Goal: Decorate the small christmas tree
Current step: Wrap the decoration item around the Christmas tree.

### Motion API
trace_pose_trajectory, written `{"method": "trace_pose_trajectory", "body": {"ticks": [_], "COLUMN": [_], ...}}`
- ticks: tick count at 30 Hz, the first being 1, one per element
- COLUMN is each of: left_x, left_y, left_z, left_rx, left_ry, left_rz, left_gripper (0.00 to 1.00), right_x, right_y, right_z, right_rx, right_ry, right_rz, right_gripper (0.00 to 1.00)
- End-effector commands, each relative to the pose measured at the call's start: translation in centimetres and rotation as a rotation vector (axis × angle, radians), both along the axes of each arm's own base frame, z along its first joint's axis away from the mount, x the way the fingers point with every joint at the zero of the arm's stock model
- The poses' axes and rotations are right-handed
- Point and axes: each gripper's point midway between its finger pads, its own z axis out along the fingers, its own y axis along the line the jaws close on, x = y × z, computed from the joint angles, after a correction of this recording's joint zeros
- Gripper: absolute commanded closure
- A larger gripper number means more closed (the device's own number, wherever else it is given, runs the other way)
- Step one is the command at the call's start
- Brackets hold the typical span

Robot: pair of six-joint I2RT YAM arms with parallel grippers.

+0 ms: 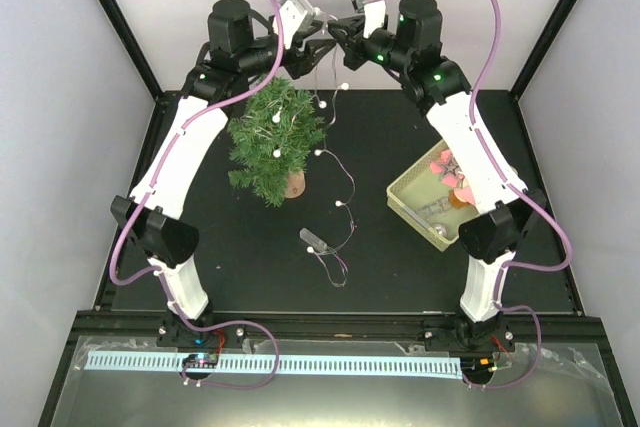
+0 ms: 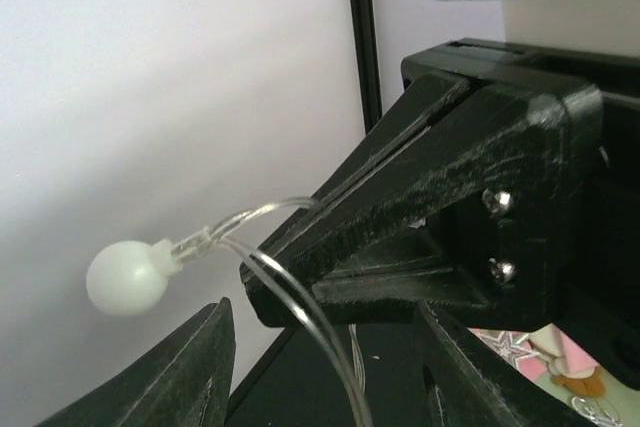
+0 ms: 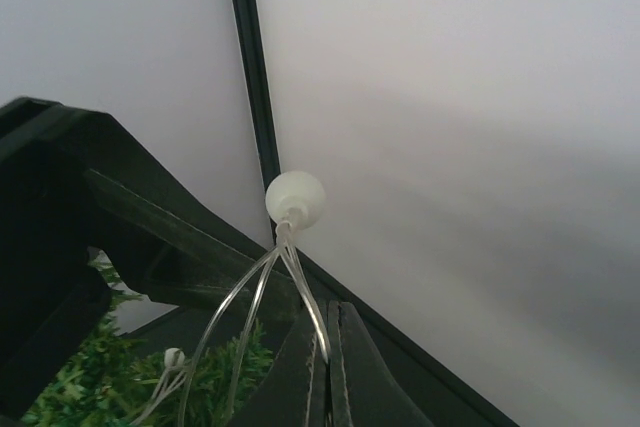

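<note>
The right gripper [image 3: 325, 352] is clenched, its two fingers pressed flat together on the clear wire of a light string [image 3: 290, 234], with one round white bulb [image 3: 295, 197] standing just above the fingertips. Facing it, nearly touching, the left gripper [image 2: 322, 347] is released: its fingers [image 2: 190, 367] stand apart and the wire runs down through the gap without visibly touching either. Both meet high at the far side of the black table [image 1: 230, 247], above and just behind the small christmas tree [image 1: 275, 137], which stands left of centre on its light-wood stump base [image 1: 295, 185]. This looks like a handover or a regrip, with the string held up so it can be laid over the treetop. Several bulbs lie among the branches; the rest of the string trails to a small grey battery pack [image 1: 315, 239] near the middle of the table. A pale tray [image 1: 410, 215] of ornaments sits to the right, partly covered by the right arm, its contents hard to name. From above, the two grippers overlap and the wire there is too thin to follow.
</note>
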Motion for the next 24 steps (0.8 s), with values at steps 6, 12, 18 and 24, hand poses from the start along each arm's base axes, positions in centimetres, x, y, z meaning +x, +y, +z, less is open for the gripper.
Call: {"method": "trace_pose_trajectory", "body": {"ticks": [6, 12, 18, 24], "left_x": [-1.2, -0.4, 0.1, 0.2], "left_y": [-0.4, 0.1, 0.4, 0.3], "left_z": [2.0, 2.3, 2.7, 2.8], "left_rx": [-0.027, -0.02, -0.018, -0.016], "left_ry": [-0.044, -0.08, -0.109, -0.121], "left_rz": [-0.034, 0.017, 0.048, 0.044], "left_gripper": [0.71, 0.98, 0.99, 0.98], "right_x": [-1.3, -2.7, -3.4, -6.8], "right_y": [-0.2, 0.0, -1.0, -2.0], "right_z": [1.9, 0.9, -4.2, -12.3], "right_rx": [0.031, 0.03, -0.03, -0.072], "right_ry": [-0.041, -0.025, 0.049, 0.1], "right_rz": [0.009, 0.064, 0.033, 0.076], "right_gripper": [0.99, 0.96, 0.7, 0.49]}}
